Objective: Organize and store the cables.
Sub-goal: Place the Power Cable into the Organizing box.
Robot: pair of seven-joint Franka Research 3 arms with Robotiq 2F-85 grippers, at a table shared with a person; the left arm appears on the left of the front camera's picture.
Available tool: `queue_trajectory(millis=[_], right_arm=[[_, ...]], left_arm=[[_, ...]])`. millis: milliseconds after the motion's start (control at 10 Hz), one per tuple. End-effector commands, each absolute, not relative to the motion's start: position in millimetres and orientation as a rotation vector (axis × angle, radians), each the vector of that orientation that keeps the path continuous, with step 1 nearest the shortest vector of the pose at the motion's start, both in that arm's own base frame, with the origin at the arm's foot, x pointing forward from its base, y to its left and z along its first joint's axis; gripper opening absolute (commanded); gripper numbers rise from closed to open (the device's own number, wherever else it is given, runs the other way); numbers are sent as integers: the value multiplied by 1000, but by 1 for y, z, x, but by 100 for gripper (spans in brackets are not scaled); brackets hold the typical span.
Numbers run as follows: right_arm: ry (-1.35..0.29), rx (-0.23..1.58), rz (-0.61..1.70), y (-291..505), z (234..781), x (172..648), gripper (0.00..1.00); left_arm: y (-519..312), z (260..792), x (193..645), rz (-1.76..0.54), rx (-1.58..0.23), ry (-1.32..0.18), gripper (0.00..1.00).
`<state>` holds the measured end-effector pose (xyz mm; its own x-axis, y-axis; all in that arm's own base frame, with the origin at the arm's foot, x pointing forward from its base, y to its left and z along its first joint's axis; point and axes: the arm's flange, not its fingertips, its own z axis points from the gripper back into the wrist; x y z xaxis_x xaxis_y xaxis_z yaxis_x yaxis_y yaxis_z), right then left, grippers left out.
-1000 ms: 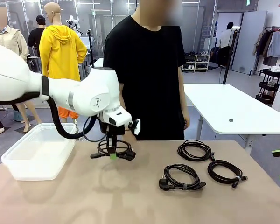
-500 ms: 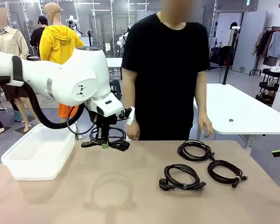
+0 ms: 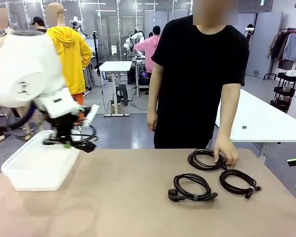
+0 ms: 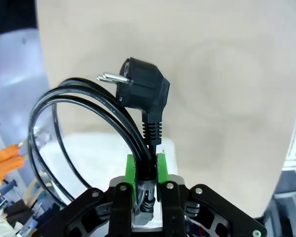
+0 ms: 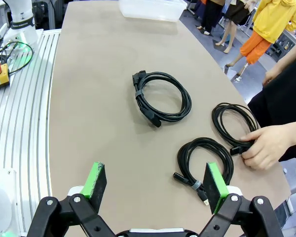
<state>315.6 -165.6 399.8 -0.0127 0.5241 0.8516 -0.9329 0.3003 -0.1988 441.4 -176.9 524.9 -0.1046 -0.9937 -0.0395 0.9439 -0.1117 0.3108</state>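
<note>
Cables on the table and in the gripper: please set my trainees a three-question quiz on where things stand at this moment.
1. True or false: the left gripper is shut on a coiled cable, held in the air by the plastic bin.
2. How many cable coils lie on the table? A two; B three; C five.
3. Which coil does the person's hand touch, and do the right gripper jaws stand open or shut?
Key: 1 true. 2 B: middle coil, right-hand coil, far coil. 3 the far coil; open.
</note>
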Motion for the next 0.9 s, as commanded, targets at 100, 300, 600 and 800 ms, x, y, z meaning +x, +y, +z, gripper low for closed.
queue_trajectory(millis=[100,300,600,800], right_arm=[[-1019,518,1220,-164,404,314,100],[-1019,518,1220,-164,404,314,100],[-1019,518,1220,-164,404,314,100],[-1019,518,1220,-164,404,314,100]], left_arm=[[-96,519,431,-1716,265,-248,0],[-56,512,429,-1698,195,-232,0],[-63,512,433,-1689,231,-217,0],[-63,512,433,-1689,231,-217,0]])
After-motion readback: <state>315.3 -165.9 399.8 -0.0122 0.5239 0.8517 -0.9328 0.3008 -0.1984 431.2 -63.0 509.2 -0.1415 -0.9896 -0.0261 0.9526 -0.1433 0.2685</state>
